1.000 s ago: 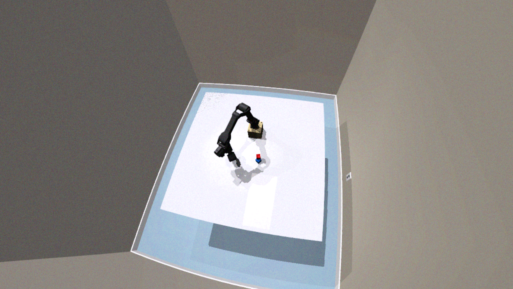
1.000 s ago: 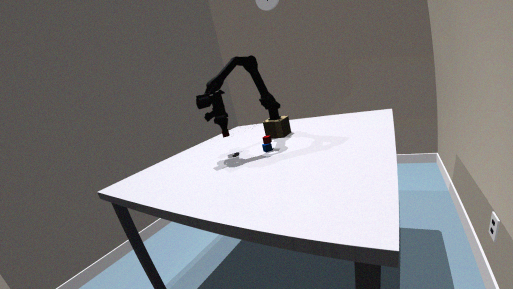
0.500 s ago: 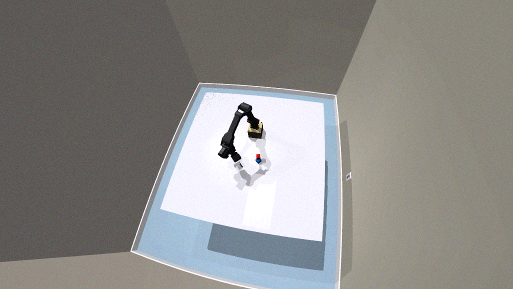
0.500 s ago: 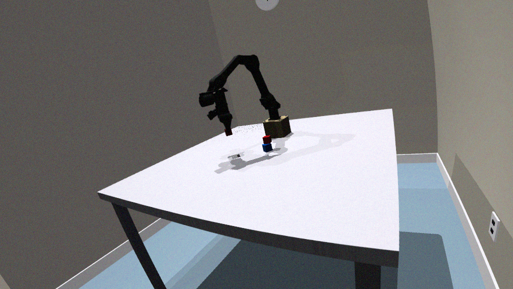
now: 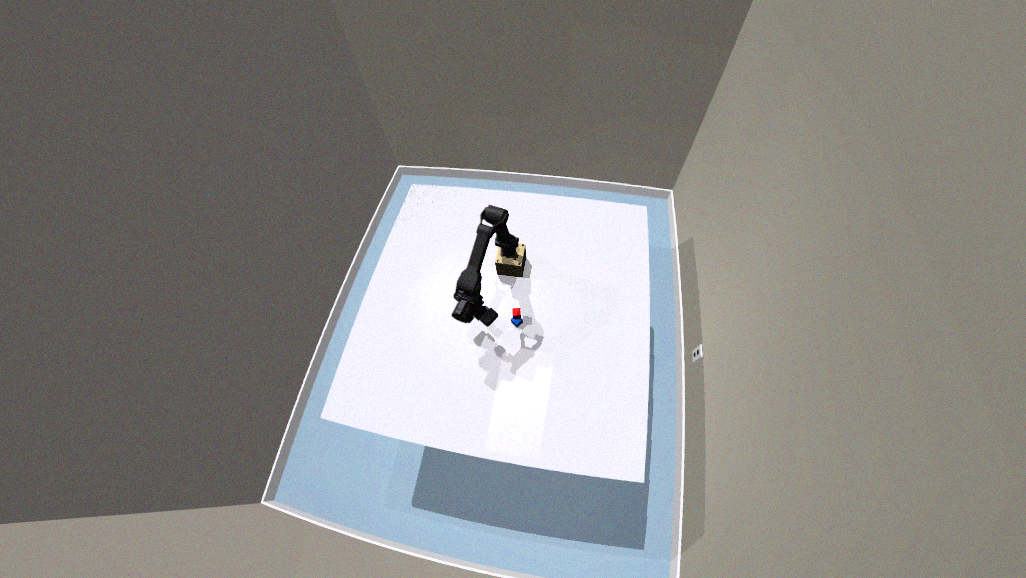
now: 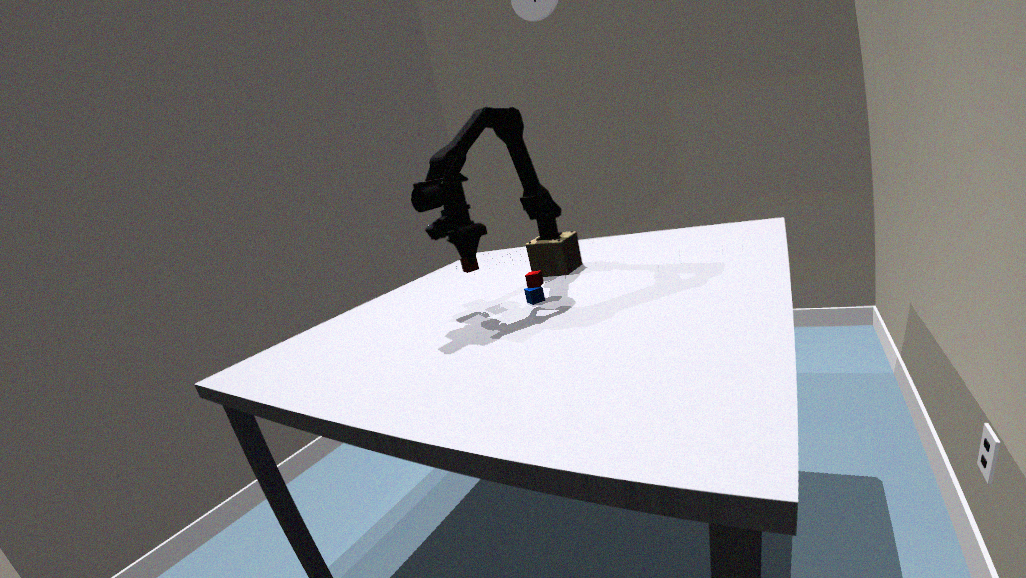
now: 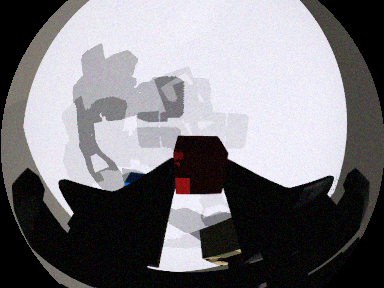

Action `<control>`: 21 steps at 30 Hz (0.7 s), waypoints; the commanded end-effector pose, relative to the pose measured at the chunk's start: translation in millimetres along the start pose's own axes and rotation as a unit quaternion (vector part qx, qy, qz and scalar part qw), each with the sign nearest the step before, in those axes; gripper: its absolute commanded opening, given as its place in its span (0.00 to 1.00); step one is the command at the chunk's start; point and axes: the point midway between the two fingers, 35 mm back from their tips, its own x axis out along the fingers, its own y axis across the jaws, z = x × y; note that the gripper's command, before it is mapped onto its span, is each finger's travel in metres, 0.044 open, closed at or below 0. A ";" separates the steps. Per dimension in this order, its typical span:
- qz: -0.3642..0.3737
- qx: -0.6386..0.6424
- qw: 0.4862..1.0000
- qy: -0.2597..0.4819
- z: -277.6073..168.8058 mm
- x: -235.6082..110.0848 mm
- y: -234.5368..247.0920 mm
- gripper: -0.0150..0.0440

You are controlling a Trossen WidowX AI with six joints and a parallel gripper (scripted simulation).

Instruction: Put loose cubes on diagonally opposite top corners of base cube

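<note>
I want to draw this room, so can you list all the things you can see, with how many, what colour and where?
Red cube on the stack: one, red, on top of the blue cube.
Blue base cube: one, blue, on the table near the arm's mount.
Held cube: one, dark red, in the air to the stack's left in the exterior view.
Table: one, white top, dark legs, mid-room.
Mount block: one, tan, at the table's far side under the arm.
Floor: one, light blue.
Wall socket: one, white, right wall.
Arm: one, black, arched over the table.
Gripper: one, black, jaws shut on the held cube.
</note>
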 end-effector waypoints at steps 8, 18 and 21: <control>0.002 -0.091 0.996 -0.002 -16.6 0.3 31.2 0.43; 0.005 -0.172 0.985 -0.002 -35.0 1.1 58.5 0.43; 0.006 -0.197 0.980 -0.002 -41.0 1.3 66.3 0.43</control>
